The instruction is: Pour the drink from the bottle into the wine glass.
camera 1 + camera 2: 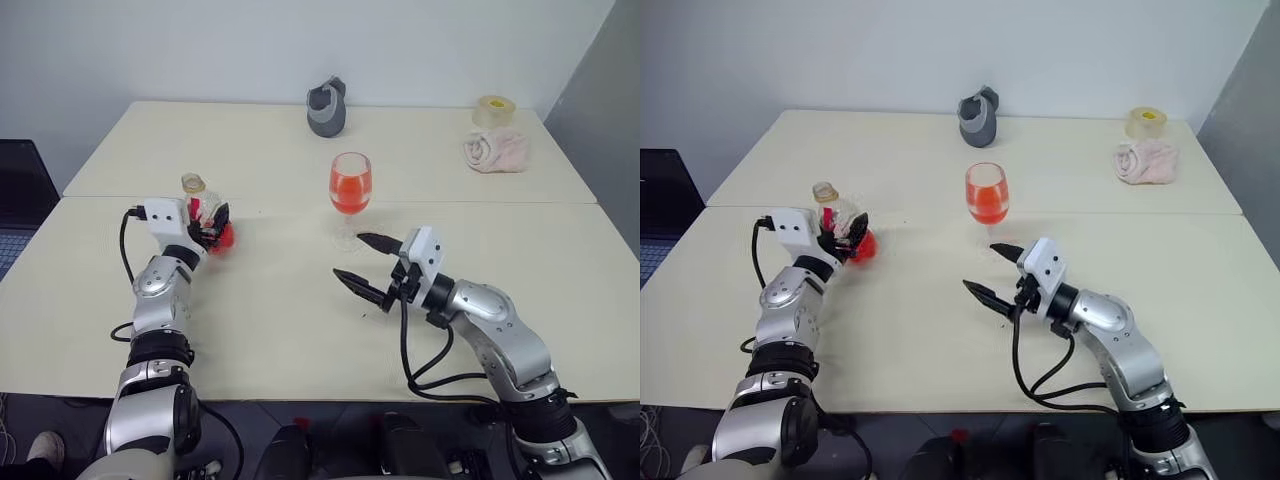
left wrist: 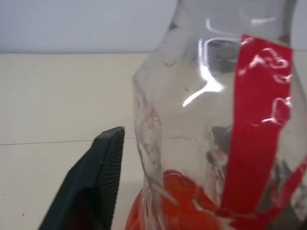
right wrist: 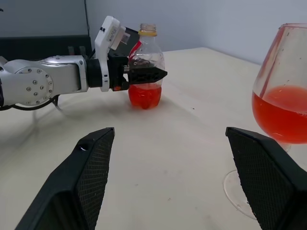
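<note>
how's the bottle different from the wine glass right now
The bottle stands between the fingers of the left end effector; the wine glass stands free in front of the right end effector. The bottle has only a little red drink at its bottom; the glass bowl is about half full. The bottle carries a red label; the glass is plain. Both are clear, upright on the table.

A laboratory or test room is indicated: two plain beige rectangular tables [image 1: 300, 330] are set against a bare white wall [image 1: 250, 40].
</note>
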